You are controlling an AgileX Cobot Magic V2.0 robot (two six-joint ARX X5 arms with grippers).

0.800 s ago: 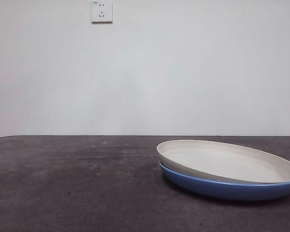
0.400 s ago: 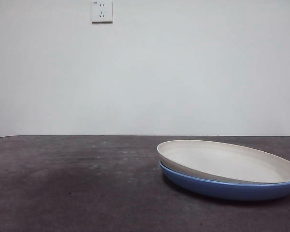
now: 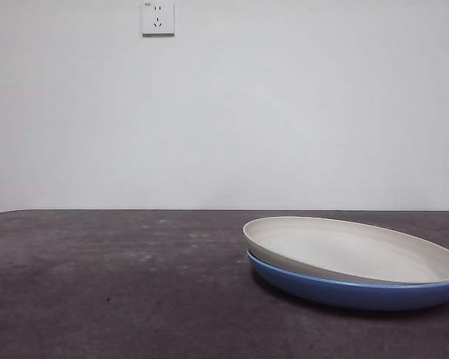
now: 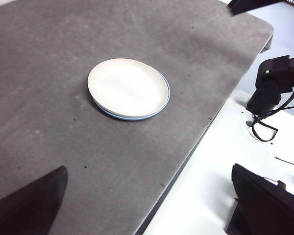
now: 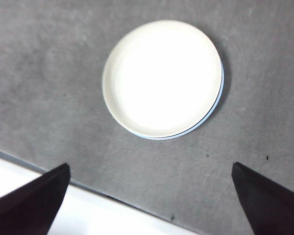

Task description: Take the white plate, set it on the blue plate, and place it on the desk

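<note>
The white plate (image 3: pixel 352 250) lies nested in the blue plate (image 3: pixel 344 293) on the desk (image 3: pixel 97 284), at the right in the front view and slightly tilted. From above, the white plate (image 4: pixel 127 87) (image 5: pixel 161 78) covers nearly all of the blue plate, leaving only a thin blue rim (image 4: pixel 165 95) (image 5: pixel 219 98). My left gripper (image 4: pixel 148 169) hangs open high above the desk, well away from the stack. High over the plates, my right gripper (image 5: pixel 151 165) is open as well. Neither holds anything, and neither arm shows in the front view.
A wall socket (image 3: pixel 157 16) sits on the pale wall behind the desk. The desk's edge (image 4: pixel 186 156) borders a white surface with a black arm base (image 4: pixel 272 83) and a loose cable (image 4: pixel 262 129). A white strip (image 5: pixel 19 171) lies along the desk's near edge.
</note>
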